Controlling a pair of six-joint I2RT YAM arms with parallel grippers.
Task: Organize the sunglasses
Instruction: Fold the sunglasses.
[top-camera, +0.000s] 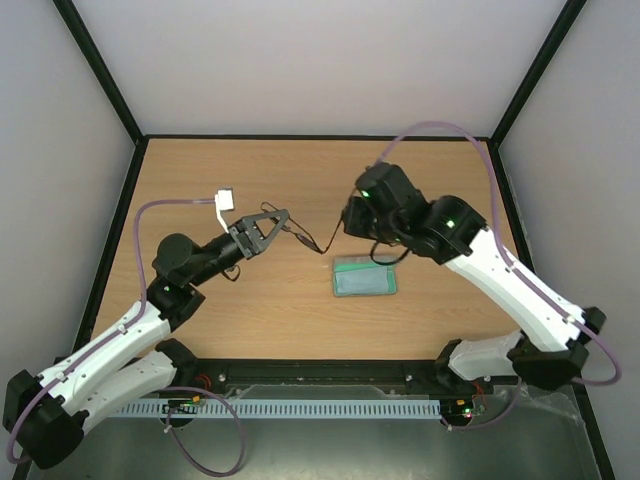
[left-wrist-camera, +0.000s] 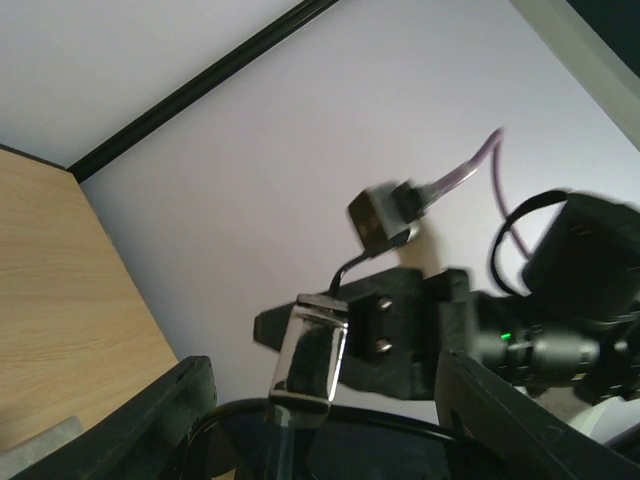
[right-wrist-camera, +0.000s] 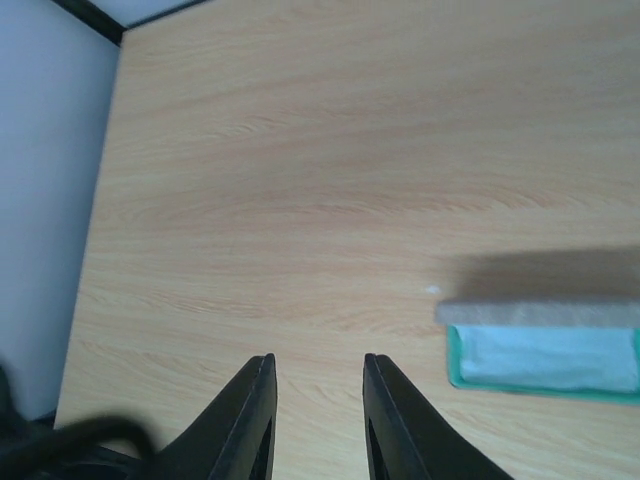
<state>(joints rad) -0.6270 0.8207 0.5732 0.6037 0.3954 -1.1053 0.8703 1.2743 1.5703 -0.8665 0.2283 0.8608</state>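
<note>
My left gripper (top-camera: 282, 224) is raised over the middle of the table, shut on the sunglasses (top-camera: 301, 239). In the left wrist view a dark round lens (left-wrist-camera: 400, 450) spans the gap between the two fingers (left-wrist-camera: 170, 410), and a shiny metal piece (left-wrist-camera: 310, 355) stands up from the frame. One thin temple arm (top-camera: 330, 248) reaches right, toward my right gripper (top-camera: 348, 218). The right gripper (right-wrist-camera: 318, 385) is open above bare wood, and nothing shows between its fingers.
The grey case (top-camera: 336, 278) lies open right of centre, teal inside, with the light blue cloth (top-camera: 366, 278) in it. The right wrist view shows the case (right-wrist-camera: 540, 312) at its right edge. Black posts and pale walls surround the table.
</note>
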